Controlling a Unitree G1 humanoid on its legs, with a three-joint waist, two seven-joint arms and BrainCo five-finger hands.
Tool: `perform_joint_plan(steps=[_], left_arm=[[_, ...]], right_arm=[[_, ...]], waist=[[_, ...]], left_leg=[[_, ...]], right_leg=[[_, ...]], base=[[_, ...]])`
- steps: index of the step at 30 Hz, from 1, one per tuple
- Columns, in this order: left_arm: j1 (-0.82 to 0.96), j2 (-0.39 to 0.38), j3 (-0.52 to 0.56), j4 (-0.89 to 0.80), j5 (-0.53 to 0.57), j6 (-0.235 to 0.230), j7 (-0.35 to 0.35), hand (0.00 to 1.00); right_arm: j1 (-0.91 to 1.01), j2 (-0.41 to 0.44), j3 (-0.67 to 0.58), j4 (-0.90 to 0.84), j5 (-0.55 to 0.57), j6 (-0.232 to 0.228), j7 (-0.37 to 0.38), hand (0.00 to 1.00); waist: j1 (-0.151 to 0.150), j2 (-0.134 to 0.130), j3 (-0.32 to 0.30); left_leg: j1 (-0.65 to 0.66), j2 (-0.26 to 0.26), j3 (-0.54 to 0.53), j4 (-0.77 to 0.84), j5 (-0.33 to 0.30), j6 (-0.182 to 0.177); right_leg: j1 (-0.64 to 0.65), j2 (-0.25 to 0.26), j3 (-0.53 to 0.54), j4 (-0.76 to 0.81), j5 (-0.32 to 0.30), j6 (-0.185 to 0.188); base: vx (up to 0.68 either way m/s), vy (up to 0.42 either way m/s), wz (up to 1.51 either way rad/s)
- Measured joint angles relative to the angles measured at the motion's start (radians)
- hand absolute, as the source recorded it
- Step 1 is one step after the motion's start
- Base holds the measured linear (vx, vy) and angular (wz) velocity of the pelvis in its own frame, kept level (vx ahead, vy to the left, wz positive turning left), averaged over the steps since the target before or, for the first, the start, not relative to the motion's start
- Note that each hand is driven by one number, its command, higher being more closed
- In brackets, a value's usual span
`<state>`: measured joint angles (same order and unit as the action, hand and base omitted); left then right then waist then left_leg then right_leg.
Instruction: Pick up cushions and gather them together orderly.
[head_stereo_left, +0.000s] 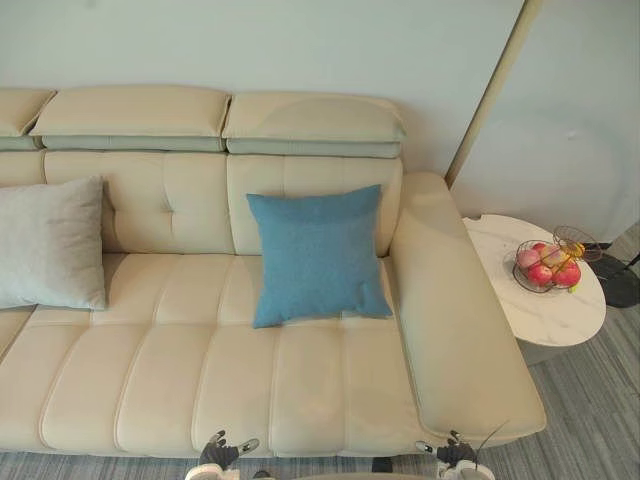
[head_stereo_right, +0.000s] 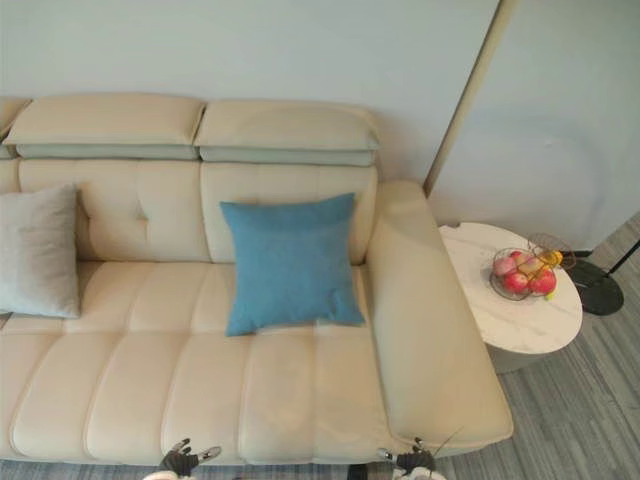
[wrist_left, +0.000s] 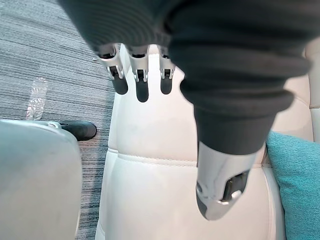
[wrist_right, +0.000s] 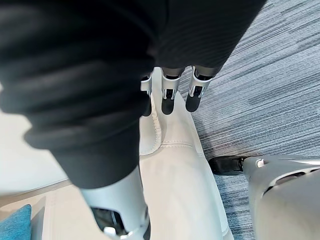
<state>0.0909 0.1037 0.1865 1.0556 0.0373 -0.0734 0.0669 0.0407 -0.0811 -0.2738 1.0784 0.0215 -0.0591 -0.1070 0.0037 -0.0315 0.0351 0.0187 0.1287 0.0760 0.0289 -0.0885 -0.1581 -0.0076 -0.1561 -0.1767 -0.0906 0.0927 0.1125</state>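
A blue cushion (head_stereo_left: 317, 254) leans upright against the backrest of the cream sofa (head_stereo_left: 180, 380), near its right armrest. A grey cushion (head_stereo_left: 50, 242) leans against the backrest at the far left. My left hand (head_stereo_left: 222, 453) hangs low at the sofa's front edge, well short of the blue cushion, its fingers (wrist_left: 141, 80) straight and empty. My right hand (head_stereo_left: 455, 455) hovers by the front corner of the armrest, its fingers (wrist_right: 170, 95) also straight and holding nothing. A corner of the blue cushion (wrist_left: 297, 185) appears in the left wrist view.
A round white marble side table (head_stereo_left: 560, 320) stands right of the armrest (head_stereo_left: 460, 320), carrying a wire basket of red fruit (head_stereo_left: 548, 264). A slanted lamp pole (head_stereo_left: 490, 95) rises behind it. Grey carpet (wrist_right: 270, 75) lies before the sofa; a pale shiny patch shows on it.
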Motion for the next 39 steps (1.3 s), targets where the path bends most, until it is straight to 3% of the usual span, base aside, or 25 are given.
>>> perform_joint_plan(steps=[13, 28, 31, 36, 39], left_arm=[[0.001, 0.0, -0.01, 0.017, 0.001, 0.002, 0.014, 0.0], [-0.001, 0.001, -0.007, 0.024, -0.002, 0.022, 0.015, 0.0], [-0.023, -0.004, -0.004, 0.018, -0.002, 0.023, 0.014, 0.0], [-0.053, -0.022, 0.021, 0.015, -0.005, 0.024, 0.015, 0.0], [-0.076, -0.031, 0.023, 0.016, -0.014, 0.033, 0.015, 0.0]], right_arm=[[0.0, -0.001, 0.003, 0.002, -0.002, 0.002, 0.0, 0.0], [0.022, -0.001, 0.002, 0.013, -0.022, 0.057, -0.015, 0.0], [0.017, -0.006, -0.001, 0.008, -0.023, 0.057, -0.018, 0.0], [-0.006, 0.007, 0.002, -0.026, -0.023, 0.058, -0.028, 0.0], [-0.006, 0.04, 0.005, -0.096, -0.027, 0.057, -0.027, 0.0]], waist=[[-0.013, 0.007, -0.002], [-0.015, 0.014, 0.021], [-0.013, 0.022, 0.061], [0.001, 0.028, 0.075], [-0.001, -0.004, 0.091]], left_leg=[[0.024, -0.003, -0.003, -0.009, -0.002, 0.012], [0.057, -0.001, -0.002, -0.005, -0.003, 0.012], [0.011, 0.013, -0.006, 0.125, -0.071, 0.011], [-0.071, 0.016, -0.039, 0.299, -0.187, 0.019], [-0.069, 0.012, 0.055, 0.35, -0.218, 0.037]], right_leg=[[0.013, 0.0, 0.003, 0.002, -0.008, 0.007], [0.062, -0.004, -0.022, 0.002, -0.012, 0.008], [0.037, 0.003, 0.001, 0.047, -0.035, 0.006], [-0.067, 0.021, 0.098, 0.158, -0.056, 0.007], [-0.138, 0.023, 0.182, 0.215, -0.048, 0.005]], base=[[0.02, 0.002, -0.01], [-0.02, -0.003, 0.02], [-0.03, 0.017, -0.09], [-0.02, 0.074, -0.54], [-0.02, 0.108, -0.97]])
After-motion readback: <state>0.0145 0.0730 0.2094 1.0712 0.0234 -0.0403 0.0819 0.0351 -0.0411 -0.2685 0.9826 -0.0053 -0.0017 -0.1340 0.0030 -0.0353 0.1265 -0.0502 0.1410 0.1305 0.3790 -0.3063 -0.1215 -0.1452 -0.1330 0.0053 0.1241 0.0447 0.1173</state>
